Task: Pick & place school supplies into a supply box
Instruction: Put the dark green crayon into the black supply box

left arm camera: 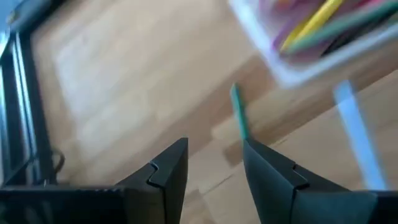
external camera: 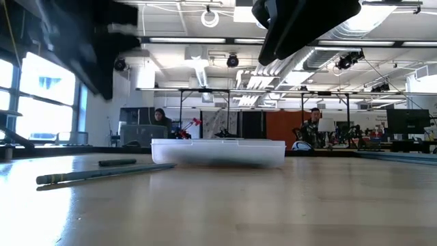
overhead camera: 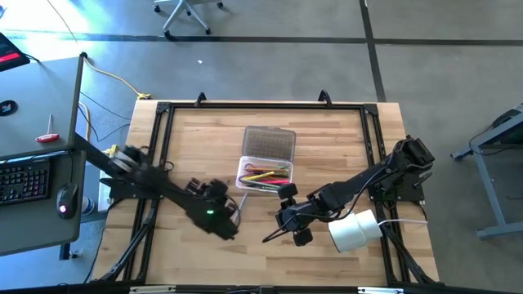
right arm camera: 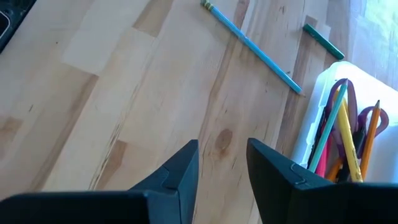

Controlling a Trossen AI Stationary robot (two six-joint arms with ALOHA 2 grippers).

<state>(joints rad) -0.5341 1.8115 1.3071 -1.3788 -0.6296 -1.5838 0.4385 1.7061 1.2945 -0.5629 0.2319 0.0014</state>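
Observation:
The clear supply box (overhead camera: 265, 173) sits mid-table with its dotted lid (overhead camera: 270, 144) open toward the far edge. Inside it are coloured pens and pencils (right arm camera: 339, 140) and purple-handled scissors (right arm camera: 348, 99). A blue pencil (right arm camera: 252, 46) and a green pen (right arm camera: 323, 40) lie flat on the wood just left of the box, also seen as the pencil (external camera: 95, 175) and pen (external camera: 117, 162). My left gripper (overhead camera: 235, 214) hovers open above the green pen (left arm camera: 239, 118). My right gripper (overhead camera: 286, 219) hovers open in front of the box, holding nothing.
A white cylindrical roll (overhead camera: 353, 231) lies near the table's right near corner, beside my right arm. A black frame (overhead camera: 261, 106) runs around the table's edges. Bare wood (overhead camera: 196, 139) lies left of the box. People sit in the room beyond the table (external camera: 160, 119).

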